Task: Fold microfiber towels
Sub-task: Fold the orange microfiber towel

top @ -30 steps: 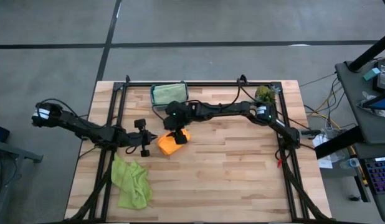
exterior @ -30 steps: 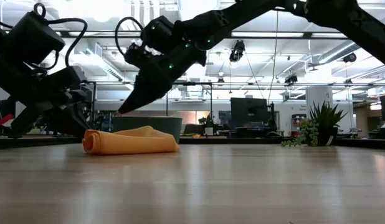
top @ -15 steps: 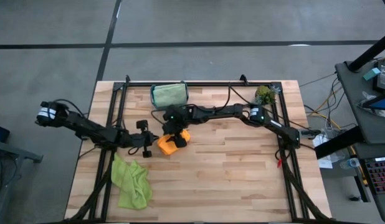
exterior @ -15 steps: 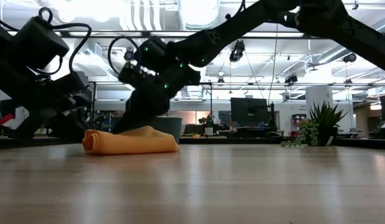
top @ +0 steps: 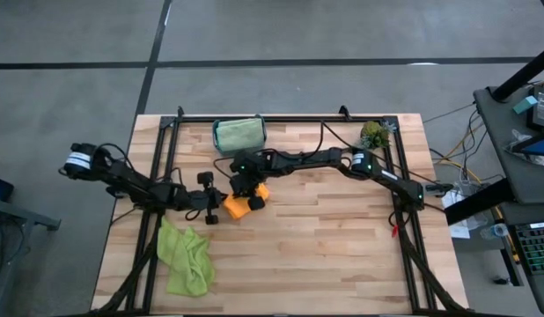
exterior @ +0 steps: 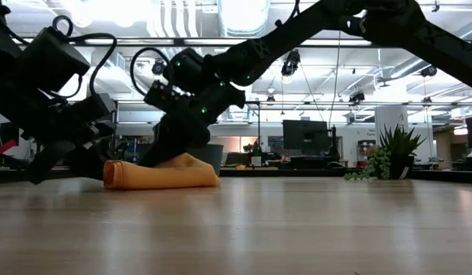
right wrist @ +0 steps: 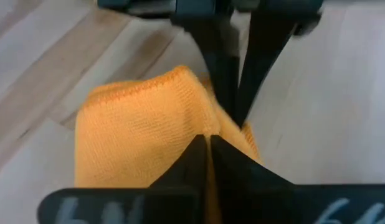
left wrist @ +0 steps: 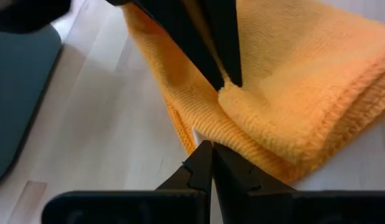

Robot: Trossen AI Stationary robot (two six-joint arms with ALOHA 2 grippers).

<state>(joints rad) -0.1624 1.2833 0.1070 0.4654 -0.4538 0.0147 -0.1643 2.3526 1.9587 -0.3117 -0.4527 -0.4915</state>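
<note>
On the tabletop, left of centre, lies the folded orange towel. The right tool is clenched on its upper layer, presumably to lift or move it. The left tool, clenched empty, sits just beside the towel's edge, likely to steady it.

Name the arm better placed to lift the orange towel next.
Right, probably. The right gripper is shut on the orange towel, pinching a fold. The left gripper is shut at the towel's edge, holding nothing.
</note>
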